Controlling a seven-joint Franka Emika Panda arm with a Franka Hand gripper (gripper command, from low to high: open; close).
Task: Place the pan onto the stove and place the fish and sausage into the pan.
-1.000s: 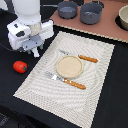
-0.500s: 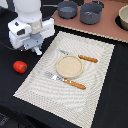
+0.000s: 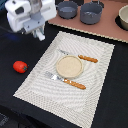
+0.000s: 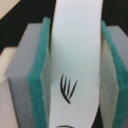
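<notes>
My gripper [image 3: 38, 34] hangs over the black table beyond the placemat's far left corner. In the wrist view its green pads [image 4: 37, 75] are shut on the fish [image 4: 75, 55], a white elongated piece with a small dark mark. The sausage [image 3: 20, 66], a bright red lump, lies on the black table at the exterior view's left, nearer than the gripper. The small dark pan [image 3: 67, 8] sits at the far edge on the pinkish-brown stove [image 3: 102, 29], to the exterior view's right of the gripper; its handle does not show clearly.
A deeper grey pot [image 3: 91, 13] stands next to the pan. A black burner disc [image 3: 123, 19] is at the far right. A pale striped placemat [image 3: 35, 85] holds a beige plate [image 3: 68, 66], a fork [image 3: 65, 81] and a knife [image 3: 82, 57] with orange handles.
My gripper, still shut on the fish, has moved away from the placemat corner toward the far side and a little to the exterior view's right. Nothing else has moved.
</notes>
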